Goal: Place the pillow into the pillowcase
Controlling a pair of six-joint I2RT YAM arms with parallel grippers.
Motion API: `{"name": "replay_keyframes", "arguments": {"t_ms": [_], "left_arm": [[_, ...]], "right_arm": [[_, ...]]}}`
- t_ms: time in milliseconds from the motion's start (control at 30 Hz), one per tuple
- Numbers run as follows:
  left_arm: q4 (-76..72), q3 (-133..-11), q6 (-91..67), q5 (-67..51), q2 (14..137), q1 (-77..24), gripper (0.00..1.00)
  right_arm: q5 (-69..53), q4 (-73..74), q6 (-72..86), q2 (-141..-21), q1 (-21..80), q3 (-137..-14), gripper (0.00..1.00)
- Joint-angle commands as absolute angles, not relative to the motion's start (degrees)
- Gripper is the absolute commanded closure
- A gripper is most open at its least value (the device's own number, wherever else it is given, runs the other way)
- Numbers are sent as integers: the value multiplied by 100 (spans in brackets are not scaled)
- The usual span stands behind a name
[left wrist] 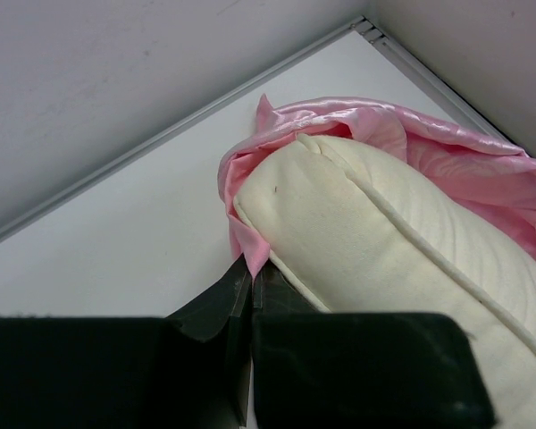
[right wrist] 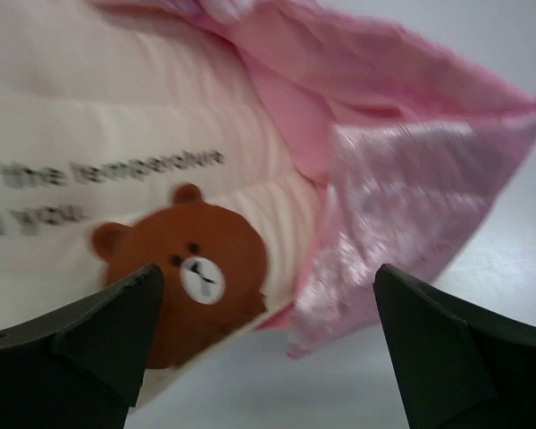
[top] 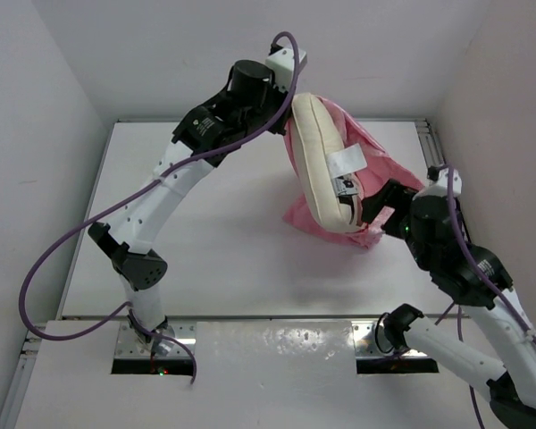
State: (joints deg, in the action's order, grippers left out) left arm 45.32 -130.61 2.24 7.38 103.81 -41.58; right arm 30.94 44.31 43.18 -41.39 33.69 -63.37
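**Pillow on edge, half wrapped in pink**

The pillow (top: 322, 161) stands on its long edge near the far right of the counter (top: 223, 250). The pillowcase (top: 386, 165) is bunched behind and under it, covering only its far side. The left gripper (left wrist: 250, 279) has its jaws clenched on the pink hem, just beside the pillow's stitched seam at the raised end. The right gripper (right wrist: 268, 273) sits at the low end with its jaws released and spread wide, facing a brown bear print (right wrist: 196, 268).
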Motion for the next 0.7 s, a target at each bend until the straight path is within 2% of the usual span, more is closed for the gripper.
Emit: {"name": "replay_keyframes", "arguments": {"t_ms": [0, 200, 600, 667], "left_arm": [[4087, -13377, 193, 896, 10028, -4289, 100], [4087, -13368, 272, 897, 10063, -4324, 100], [4122, -13131, 360, 905, 9941, -4403, 100], [4140, -13096, 352, 905, 9940, -4412, 100]], "right_arm": [[3585, 4816, 5044, -3929, 3366, -5784, 1], [3648, 5090, 5089, -4271, 3261, -5371, 1], [2717, 4360, 4825, -4922, 2356, -4966, 1], [2158, 4114, 4729, -4878, 1970, -4844, 1]]}}
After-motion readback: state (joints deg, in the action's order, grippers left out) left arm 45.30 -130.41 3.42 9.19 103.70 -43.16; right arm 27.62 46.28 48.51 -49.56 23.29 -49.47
